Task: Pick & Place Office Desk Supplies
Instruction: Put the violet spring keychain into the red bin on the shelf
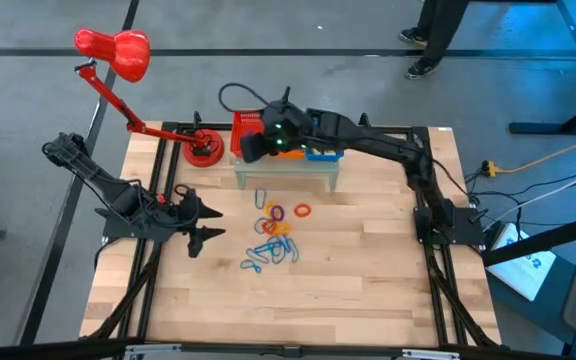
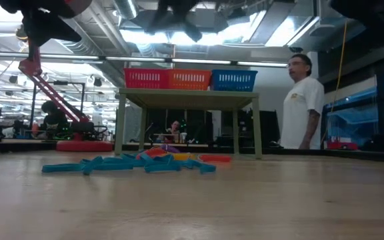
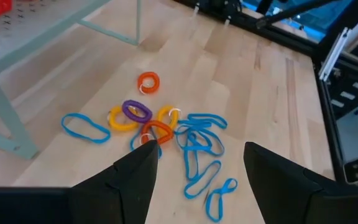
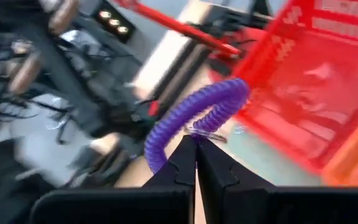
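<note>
A pile of small loops lies on the wooden table: blue band loops and purple, yellow and orange coil loops. No yellow packets show. My left gripper is open and empty, hovering at the pile's left side. My right gripper is shut on a purple coil loop. It is up at the red mesh basket on the small pale green stand. My right gripper pinches the purple coil loop between its two shut fingertips, at a small metal ring on the loop's near side. The loop is lifted clear and stands beyond the fingertips, beside the red basket's rim.
Red, orange and blue baskets stand in a row on the stand. A red desk lamp has its base at the far left. A person stands beyond the table's far side.
</note>
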